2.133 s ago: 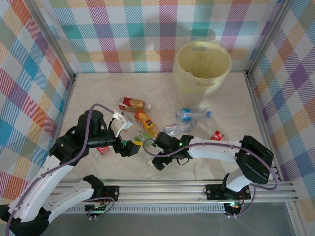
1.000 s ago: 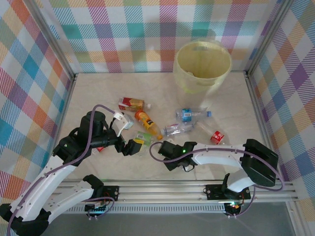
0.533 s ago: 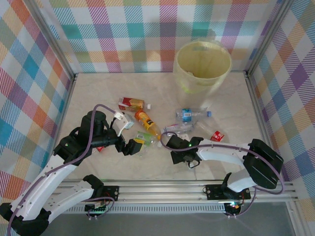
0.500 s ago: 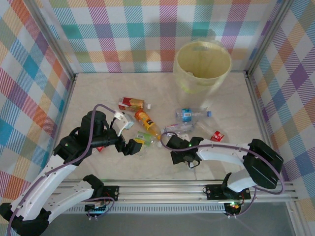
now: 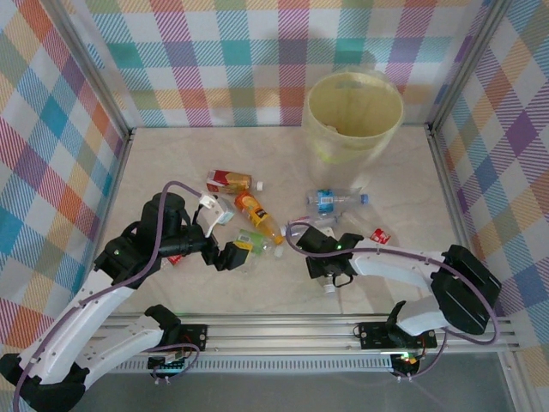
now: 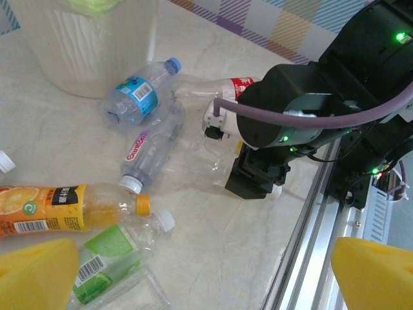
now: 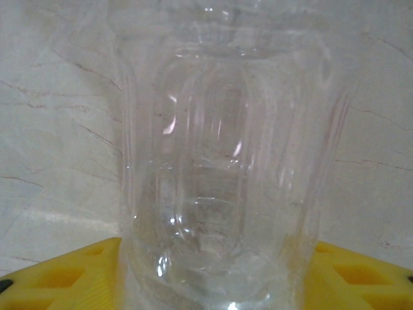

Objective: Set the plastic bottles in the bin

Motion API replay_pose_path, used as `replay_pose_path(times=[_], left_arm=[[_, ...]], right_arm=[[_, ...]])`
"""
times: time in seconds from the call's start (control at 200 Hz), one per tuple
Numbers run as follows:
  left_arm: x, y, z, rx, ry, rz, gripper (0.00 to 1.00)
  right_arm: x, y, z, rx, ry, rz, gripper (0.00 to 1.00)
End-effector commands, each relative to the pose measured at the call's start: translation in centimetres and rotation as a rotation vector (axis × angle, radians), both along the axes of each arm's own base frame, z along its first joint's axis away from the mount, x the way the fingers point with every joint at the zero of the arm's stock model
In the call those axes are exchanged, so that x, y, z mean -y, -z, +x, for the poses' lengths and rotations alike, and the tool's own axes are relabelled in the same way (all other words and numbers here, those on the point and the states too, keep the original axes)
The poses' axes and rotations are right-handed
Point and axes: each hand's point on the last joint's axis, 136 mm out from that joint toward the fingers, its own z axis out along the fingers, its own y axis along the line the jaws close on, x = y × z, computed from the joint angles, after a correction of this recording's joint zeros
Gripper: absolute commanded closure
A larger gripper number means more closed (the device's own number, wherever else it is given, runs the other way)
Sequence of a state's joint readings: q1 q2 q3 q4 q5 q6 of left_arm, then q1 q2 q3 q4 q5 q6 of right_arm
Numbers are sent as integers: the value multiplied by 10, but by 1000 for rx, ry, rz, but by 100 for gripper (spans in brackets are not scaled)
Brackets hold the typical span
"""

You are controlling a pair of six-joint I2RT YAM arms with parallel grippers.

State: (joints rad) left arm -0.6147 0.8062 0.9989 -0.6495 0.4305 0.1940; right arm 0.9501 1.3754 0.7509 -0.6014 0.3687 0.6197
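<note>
Several plastic bottles lie mid-table: an orange juice one (image 5: 256,215), a blue-labelled one (image 5: 334,199), a red-labelled one (image 5: 378,234) and a green-labelled one (image 5: 250,242). The pale-yellow bin (image 5: 352,116) stands at the back right. My right gripper (image 5: 330,273) points down at the table, and its yellow pads (image 7: 64,274) press both sides of a clear, label-free bottle (image 7: 219,174). The left wrist view shows that bottle (image 6: 193,166) lying flat beside the right gripper (image 6: 255,184). My left gripper (image 6: 206,271) hangs open just left of the green-labelled bottle (image 6: 106,255), holding nothing.
A red-and-orange carton-like bottle (image 5: 228,180) lies left of the cluster, with a white piece (image 5: 210,210) near it. The aluminium rail (image 5: 343,324) runs along the near edge, close to the right gripper. Checked walls enclose the table on three sides.
My right gripper has slid right and slightly nearer, away from the green-labelled bottle, and its jaws have narrowed onto the clear bottle. The left arm has stayed put.
</note>
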Motion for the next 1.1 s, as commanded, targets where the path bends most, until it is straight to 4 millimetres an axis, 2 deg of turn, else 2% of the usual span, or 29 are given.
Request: replay_pose_path(times=[0.0,0.175,0.325,0.52,0.84,1.01,1.095], left_arm=[[10,-15,0,3,29,-56,0],[28,-35,12,6,56,-107,0],[44,-56,33,32,46,-180,0],[66,-65,52,8,65,-230,0],[86,-73,67,21,128,-235,0],[93,-70,74,25,152,-197,0],[96,-68,77,21,164,-183,0]], right_arm=[[-1,-13,0,24,-5,48,40],[6,-45,4,90,28,106,40],[7,-90,16,182,52,204,40],[7,-153,36,304,32,324,40],[6,-273,95,497,-11,493,41],[13,-320,133,560,8,573,41],[21,-338,153,584,39,619,41]])
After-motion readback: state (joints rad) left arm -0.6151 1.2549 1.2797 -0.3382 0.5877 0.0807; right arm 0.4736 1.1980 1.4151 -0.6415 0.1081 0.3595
